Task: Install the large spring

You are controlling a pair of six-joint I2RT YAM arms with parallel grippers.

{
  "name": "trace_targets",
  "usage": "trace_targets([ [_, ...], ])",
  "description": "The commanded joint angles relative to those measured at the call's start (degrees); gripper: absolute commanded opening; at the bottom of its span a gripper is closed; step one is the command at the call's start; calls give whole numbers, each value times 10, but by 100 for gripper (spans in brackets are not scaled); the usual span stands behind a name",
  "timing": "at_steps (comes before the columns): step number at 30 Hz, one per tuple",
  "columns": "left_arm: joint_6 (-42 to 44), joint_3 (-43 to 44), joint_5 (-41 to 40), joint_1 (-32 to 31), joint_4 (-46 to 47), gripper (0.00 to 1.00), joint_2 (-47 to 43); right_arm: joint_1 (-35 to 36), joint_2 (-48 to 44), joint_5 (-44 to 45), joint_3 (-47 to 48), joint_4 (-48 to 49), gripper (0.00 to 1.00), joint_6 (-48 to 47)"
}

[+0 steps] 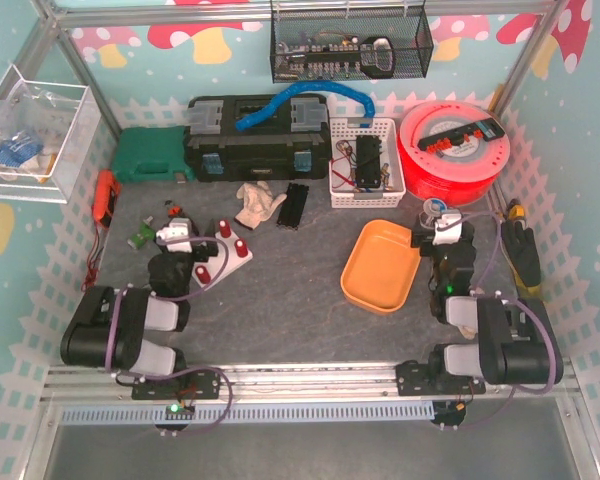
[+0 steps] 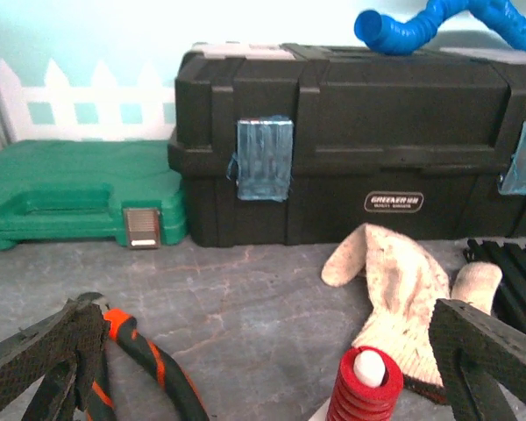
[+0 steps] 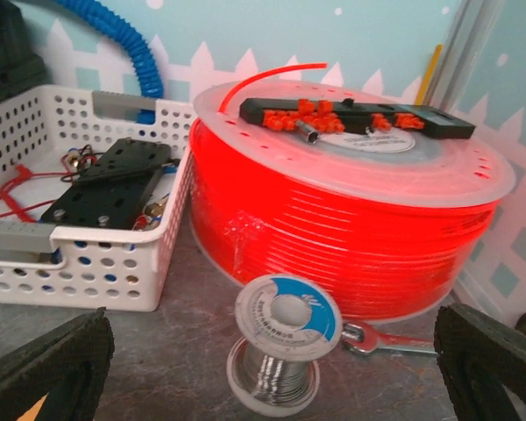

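The red spring (image 2: 364, 399) sits on a white peg (image 2: 368, 367) right in front of the open, empty left hand (image 2: 263, 307); the right hand (image 3: 272, 317) is open too. The spring looks light and bouncy, so a soft pinch on its sides seems best.

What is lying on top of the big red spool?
A black tray of orange fittings lies flat on the clear top flange of the red spool. A red tube end arcs up beside it. The hub label under the tray is partly covered.
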Motion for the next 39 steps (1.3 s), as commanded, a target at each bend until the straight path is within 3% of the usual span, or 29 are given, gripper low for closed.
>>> trace_targets([
  [1,-11,-6,28,4,115,99,55,-3,30,-37,-11,81,99,10],
  [12,-15,18,15,4,82,99,72,-4,125,-57,20,102,99,3],
  [16,-18,49,10,5,23,99,74,-4,124,-56,21,98,99,3],
  [28,-20,50,9,5,22,99,72,-4,123,-55,21,96,99,4],
  [32,-19,49,10,5,21,99,72,-4,119,16,-9,144,99,32],
  [39,-19,49,9,5,22,99,72,-2,118,27,-11,147,99,34],
])
